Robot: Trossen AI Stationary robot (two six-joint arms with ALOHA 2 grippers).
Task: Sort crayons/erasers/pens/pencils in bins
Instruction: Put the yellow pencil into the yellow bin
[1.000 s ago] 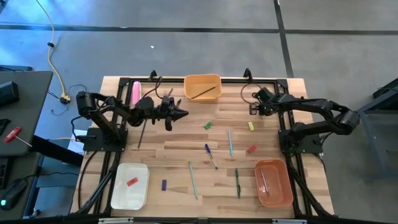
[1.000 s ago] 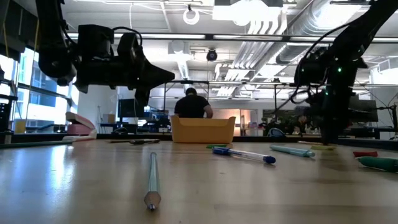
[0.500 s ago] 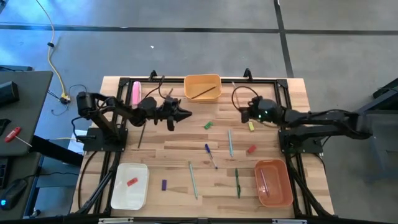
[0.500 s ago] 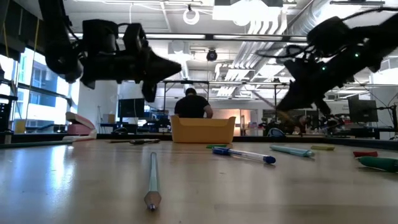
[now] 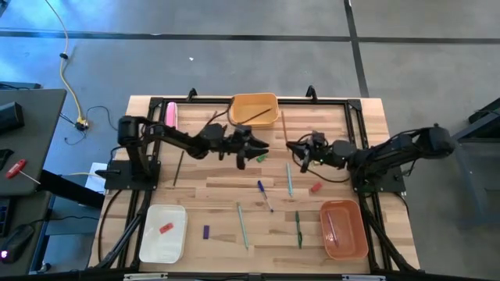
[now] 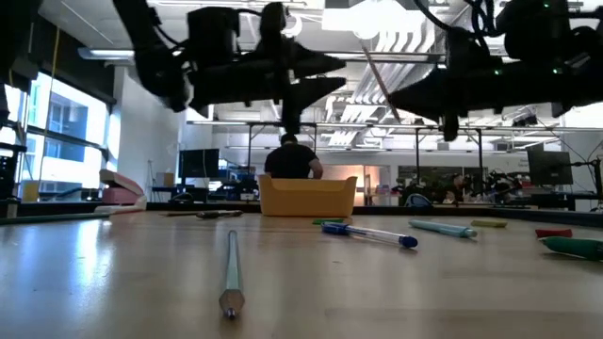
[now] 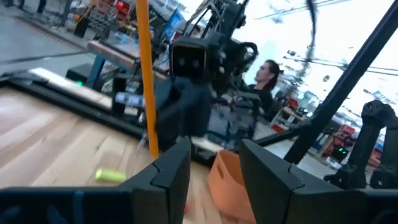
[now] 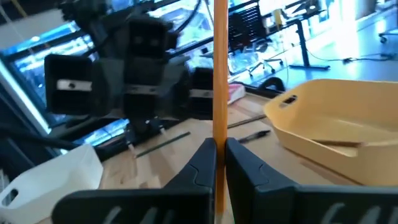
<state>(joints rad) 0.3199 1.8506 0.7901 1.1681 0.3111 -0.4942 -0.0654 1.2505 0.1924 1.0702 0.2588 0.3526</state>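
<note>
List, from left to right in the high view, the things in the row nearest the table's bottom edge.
white bin → purple eraser → pale teal pencil → green pen → salmon bin

I am reaching my left arm out over the middle of the table toward my right side, its wrist level and my left gripper (image 5: 262, 147) hanging above the surface with its fingers (image 7: 171, 168) parted and empty. I am stretching my right arm inward to face it, my right gripper (image 5: 291, 146) pinching a thin upright pencil (image 8: 219, 74) between closed fingers.
</note>
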